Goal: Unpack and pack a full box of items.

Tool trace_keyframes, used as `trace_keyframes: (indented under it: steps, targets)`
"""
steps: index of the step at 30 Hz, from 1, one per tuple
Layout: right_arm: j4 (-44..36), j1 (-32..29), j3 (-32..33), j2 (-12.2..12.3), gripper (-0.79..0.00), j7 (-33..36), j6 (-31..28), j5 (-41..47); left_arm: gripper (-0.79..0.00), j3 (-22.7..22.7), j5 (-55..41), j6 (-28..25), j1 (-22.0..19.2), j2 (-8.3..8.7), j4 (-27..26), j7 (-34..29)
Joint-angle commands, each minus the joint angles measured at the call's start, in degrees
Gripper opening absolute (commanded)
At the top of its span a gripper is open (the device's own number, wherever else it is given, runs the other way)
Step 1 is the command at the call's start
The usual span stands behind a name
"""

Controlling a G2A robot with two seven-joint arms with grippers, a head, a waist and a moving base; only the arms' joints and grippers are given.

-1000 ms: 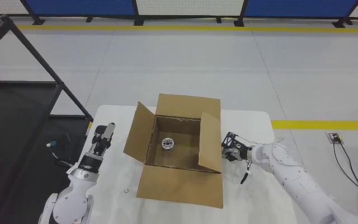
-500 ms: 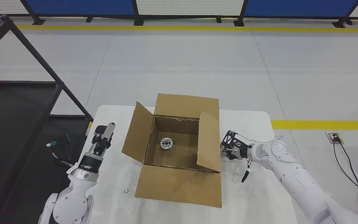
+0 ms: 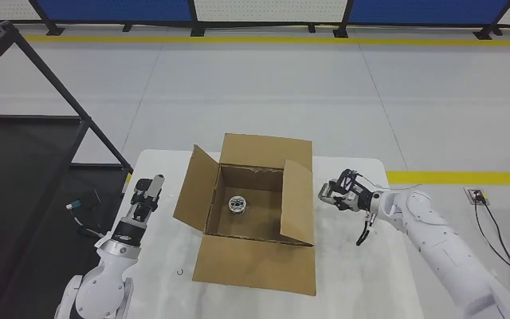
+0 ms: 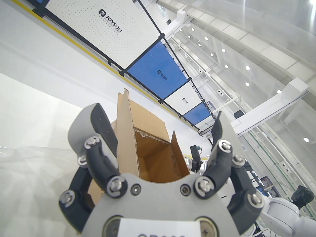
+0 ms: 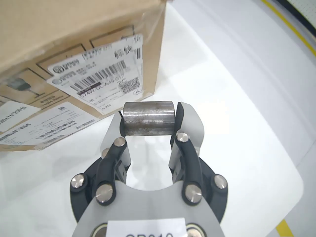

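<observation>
Clamping a cylinder (image 5: 148, 118), the right fingers (image 5: 182, 118) may lose it clipping the box flap (image 3: 296, 203); left fingers (image 4: 102, 124) gape.

Matt corrugated cardboard box (image 3: 255, 263), dull scuffed metal cylinder (image 5: 148, 118)

I can't identify the small round item (image 3: 238, 205) inside the box (image 3: 253, 267), away from both jaws.

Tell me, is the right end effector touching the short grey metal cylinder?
Touching. In the right wrist view the right end effector clamps the short grey metal cylinder at both ends, with no gap.
</observation>
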Motion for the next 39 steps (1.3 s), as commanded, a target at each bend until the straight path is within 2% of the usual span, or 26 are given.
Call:
trace_keyframes:
  steps: [1,5,9,13,16,39]
  targets:
    - [-1.68,0.12,1.19,1.34,-0.785,-1.79,0.14,-1.26,0.000,0.00,0.00,0.00,0.00,0.00,0.00,0.00]
    - [-7.87,-0.17,4.91,4.92,-0.785,-4.43,-0.03,-4.01,0.000,0.00,0.00,0.00,0.00,0.00,0.00,0.00]
    - [-18.59,-2.30,10.42,9.19,-0.785,-5.21,-1.49,-6.70,0.000,0.00,0.00,0.00,0.00,0.00,0.00,0.00]
    - [-30.36,-5.43,16.97,13.03,-0.785,-3.33,-4.78,-8.32,0.000,0.00,0.00,0.00,0.00,0.00,0.00,0.00]
    - [-37.29,-6.91,19.97,14.62,-0.785,-1.20,-9.20,-8.84,0.000,0.00,0.00,0.00,0.00,0.00,0.00,0.00]
    - [-37.29,-6.91,19.97,14.62,-0.785,-1.20,-9.20,-8.84,0.000,0.00,0.00,0.00,0.00,0.00,0.00,0.00]
